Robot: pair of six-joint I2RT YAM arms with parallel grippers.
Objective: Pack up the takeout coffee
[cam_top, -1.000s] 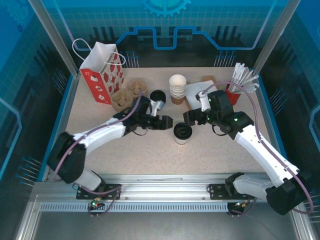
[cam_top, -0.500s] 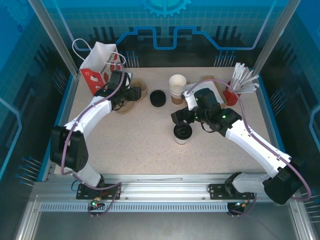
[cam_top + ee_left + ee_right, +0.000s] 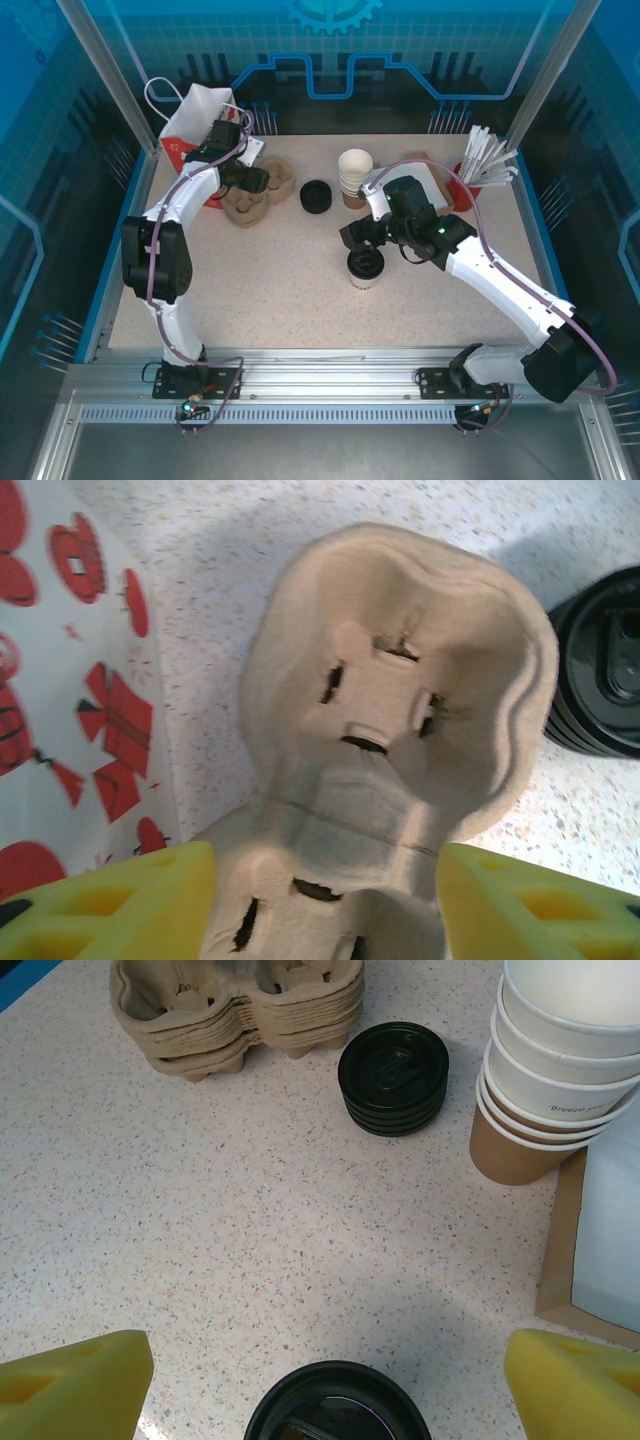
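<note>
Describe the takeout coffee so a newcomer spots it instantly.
On the speckled table, look near the middle, nearer the front edge than the stack of lidless cups. The takeout coffee stands alone: one paper cup capped with a black lid, unlike the loose lids lacking cups.

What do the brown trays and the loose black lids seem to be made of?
Trays: probably moulded paper pulp, with a matte, fibrous surface and soft pressed edges.
Lids: probably thin plastic, black and slightly glossy, with faint highlights on the moulded top.
</note>
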